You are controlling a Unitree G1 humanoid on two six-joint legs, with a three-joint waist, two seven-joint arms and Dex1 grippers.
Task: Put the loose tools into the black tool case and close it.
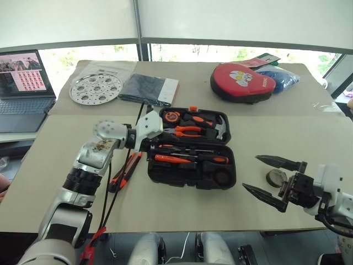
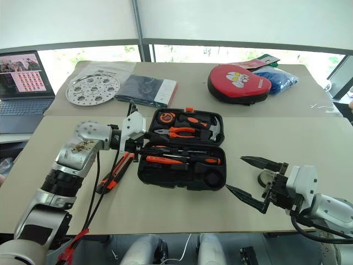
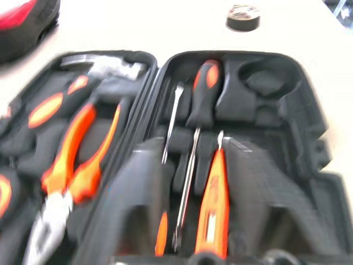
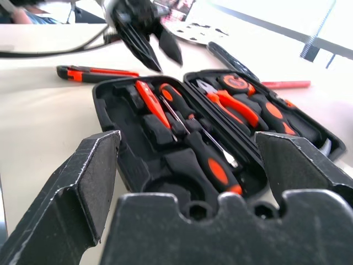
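A: Where do we have room? The black tool case (image 1: pixel 191 149) lies open mid-tabletop, lid half toward the far edge. Bare tabletop (image 1: pixel 49 165) runs from it to the near edge.

B: Our right gripper (image 2: pixel 249 179) hangs over the near-right part w/ fingers spread wide, nothing between them. The small dark tape ring (image 1: pixel 276 178) lies on the table just past it, well apart from the case.

A: Left gripper (image 4: pixel 148 40) is at the case's left end, above the near half. Fingers look apart, and they're not pinching anything.

B: Near half: we count one orange tester screwdriver (image 3: pixel 213 207) and two long screwdrivers (image 3: pixel 202 94) in the slots. One round slot at the right end is empty.

A: Lid half: pliers (image 1: pixel 187 131), hammer (image 1: pixel 219 128), tape measure (image 1: pixel 172 116), one each.

B: One black-and-orange utility knife (image 2: pixel 117 171) is loose on the table, just left of the case. The far-right corner has one red pouch (image 1: pixel 241 81).
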